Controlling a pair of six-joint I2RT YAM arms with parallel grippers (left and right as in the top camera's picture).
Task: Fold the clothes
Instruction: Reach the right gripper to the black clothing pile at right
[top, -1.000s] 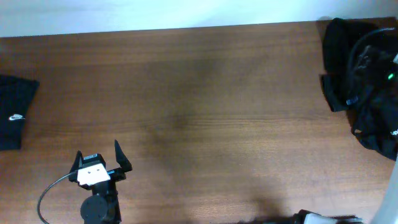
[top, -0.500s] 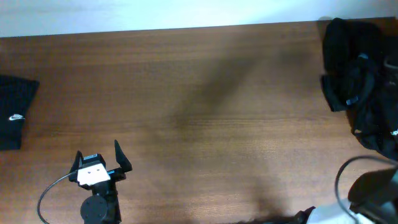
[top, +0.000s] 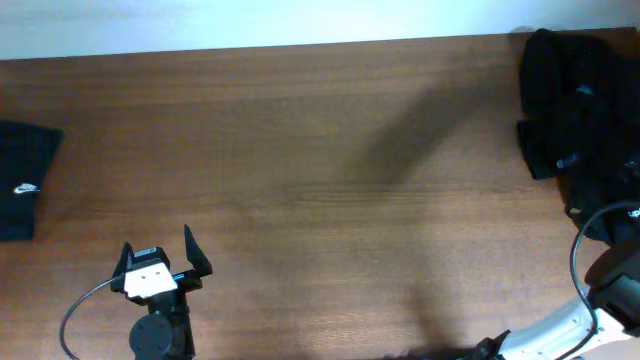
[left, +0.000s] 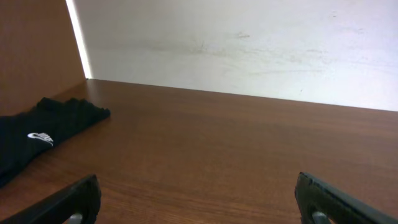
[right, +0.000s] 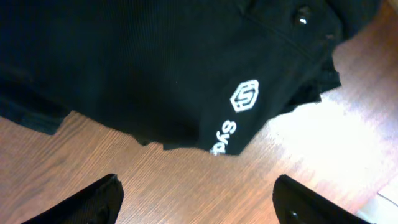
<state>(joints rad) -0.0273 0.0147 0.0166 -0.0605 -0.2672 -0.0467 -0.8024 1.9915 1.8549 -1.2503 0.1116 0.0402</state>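
A crumpled pile of black clothes (top: 575, 110) lies at the table's far right. In the right wrist view its near edge (right: 155, 62) carries a white hexagon logo (right: 244, 96) with lettering. My right gripper (right: 202, 205) hangs open just short of that edge, with only bare wood between its fingers. My right arm (top: 612, 290) shows at the lower right corner of the overhead view. A folded black garment (top: 22, 180) with a small white logo lies at the left edge, also seen as a folded garment (left: 43, 127). My left gripper (top: 160, 252) stands open over bare wood near the front, empty (left: 199, 208).
The brown wooden table (top: 320, 150) ends at a white wall (left: 249, 43) along the back. A grey cable (top: 75, 310) loops beside the left arm. The right arm's white link (top: 545, 335) lies along the front edge.
The right arm has drawn back from over the pile towards the front right corner. Its jaws have narrowed slightly. The left arm has not moved.
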